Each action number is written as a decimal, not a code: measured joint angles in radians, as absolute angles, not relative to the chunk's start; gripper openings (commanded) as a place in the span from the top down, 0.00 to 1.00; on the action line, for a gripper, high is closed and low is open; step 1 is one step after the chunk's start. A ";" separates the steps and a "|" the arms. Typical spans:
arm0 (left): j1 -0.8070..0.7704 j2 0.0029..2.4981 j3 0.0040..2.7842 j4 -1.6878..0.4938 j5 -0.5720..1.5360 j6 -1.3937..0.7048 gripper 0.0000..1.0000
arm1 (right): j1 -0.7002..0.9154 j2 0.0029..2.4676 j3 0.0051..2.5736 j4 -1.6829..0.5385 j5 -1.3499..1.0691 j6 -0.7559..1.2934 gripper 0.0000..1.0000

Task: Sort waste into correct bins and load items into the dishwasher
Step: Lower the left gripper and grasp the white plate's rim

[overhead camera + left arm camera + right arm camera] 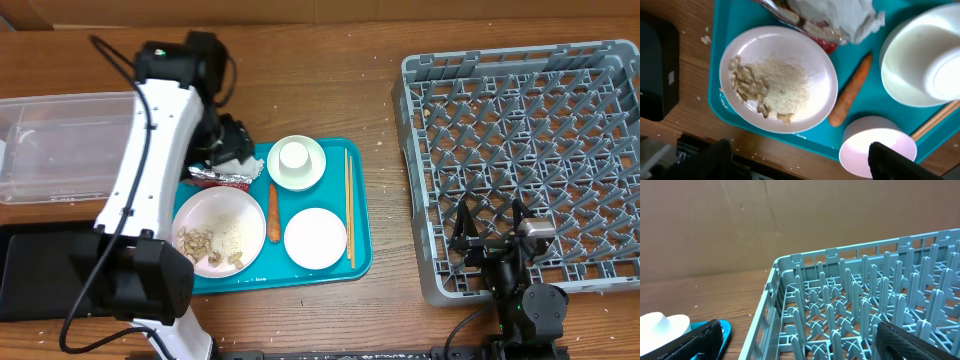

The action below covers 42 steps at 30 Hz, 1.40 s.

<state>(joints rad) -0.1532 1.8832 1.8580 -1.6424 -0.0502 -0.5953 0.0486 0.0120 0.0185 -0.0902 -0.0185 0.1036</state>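
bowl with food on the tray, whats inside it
A pile of pale, rice-like crumbs sits mid-bowl, with tan chunks along one side. The food hides the floor of the bowl beneath it, and what the chunks are cannot be told.

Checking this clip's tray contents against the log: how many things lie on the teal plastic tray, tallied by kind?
White round dishes: 3 (plate of food scraps, bowl, small empty dish)
White cup standing in the bowl: 1
Orange carrot: 1
Pair of wooden chopsticks: 1
Crumpled red-and-silver wrapper: 1
Total: 7
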 measured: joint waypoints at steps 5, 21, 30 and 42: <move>-0.219 1.883 1.790 -1.631 -0.069 -0.634 0.10 | 0.049 0.012 0.018 -0.090 -0.019 0.104 0.00; -0.227 1.887 1.423 -1.194 -0.047 -0.643 0.18 | 0.049 0.012 0.018 -0.090 -0.019 0.104 0.00; -0.227 1.887 1.250 -0.999 0.002 -0.635 0.28 | 0.049 0.012 0.018 -0.091 -0.018 0.104 0.00; -0.219 1.884 1.208 -0.912 0.005 -0.621 0.33 | 0.049 0.012 0.019 -0.090 -0.019 0.103 0.00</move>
<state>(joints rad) -0.2192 1.8835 1.2083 -0.9123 0.0048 -0.6209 0.0486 0.0120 0.0185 -0.0902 -0.0185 0.1032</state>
